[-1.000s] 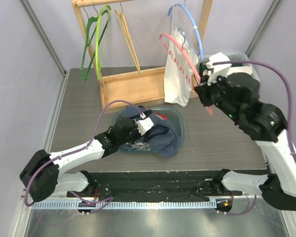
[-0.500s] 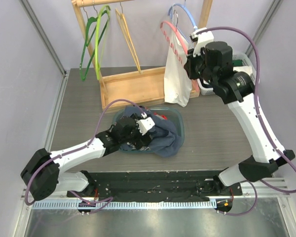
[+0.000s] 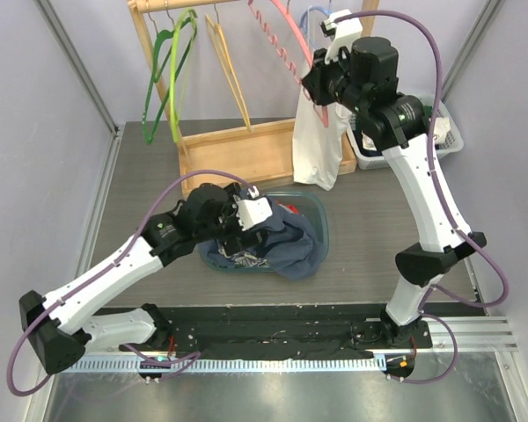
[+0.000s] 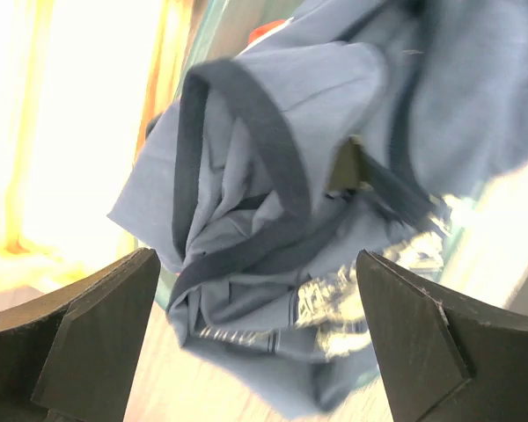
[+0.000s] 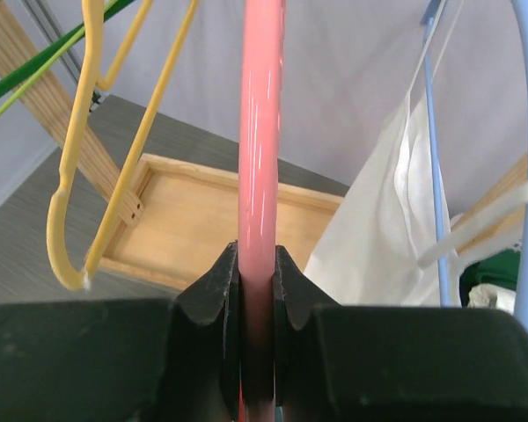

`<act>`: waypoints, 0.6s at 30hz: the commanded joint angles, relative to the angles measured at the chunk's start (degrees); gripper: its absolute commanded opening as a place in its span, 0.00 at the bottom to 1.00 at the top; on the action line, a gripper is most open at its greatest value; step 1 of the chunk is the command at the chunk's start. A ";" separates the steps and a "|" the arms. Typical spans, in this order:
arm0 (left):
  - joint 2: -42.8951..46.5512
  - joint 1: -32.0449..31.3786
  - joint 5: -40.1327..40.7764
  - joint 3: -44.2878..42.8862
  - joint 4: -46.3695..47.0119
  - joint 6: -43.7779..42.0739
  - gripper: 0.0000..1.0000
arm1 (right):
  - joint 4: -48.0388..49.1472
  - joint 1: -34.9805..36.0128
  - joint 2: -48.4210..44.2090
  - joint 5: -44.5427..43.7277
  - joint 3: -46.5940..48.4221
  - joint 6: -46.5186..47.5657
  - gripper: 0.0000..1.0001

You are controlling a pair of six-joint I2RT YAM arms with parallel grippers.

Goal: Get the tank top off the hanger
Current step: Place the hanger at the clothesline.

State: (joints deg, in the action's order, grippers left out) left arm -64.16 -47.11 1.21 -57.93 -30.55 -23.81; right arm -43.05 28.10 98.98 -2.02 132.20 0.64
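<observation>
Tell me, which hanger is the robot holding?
The pink hanger, clamped between the fingers of the right gripper. The green hangers, yellow hanger and blue hanger have no gripper on them.

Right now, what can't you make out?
- Top view: hook of the pink hanger, cut off by the top edge.
- Top view: fingers of the left gripper, hidden under its own wrist.
- Left wrist: what lies under the blue garment in the bin; picture blurred.

Glossy plastic hanger (image 5: 261, 132); cloth tank top (image 4: 246, 220)
</observation>
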 commanded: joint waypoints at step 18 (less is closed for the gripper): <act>6.06 2.99 -9.30 -16.77 -19.38 -12.31 1.00 | 14.74 -2.17 11.67 8.26 10.09 -4.07 0.01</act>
State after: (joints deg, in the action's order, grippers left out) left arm -60.10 -45.21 -6.72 -72.10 -48.10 -34.89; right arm -36.23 26.33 110.96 3.99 138.65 -1.72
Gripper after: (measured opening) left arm 0.996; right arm 0.179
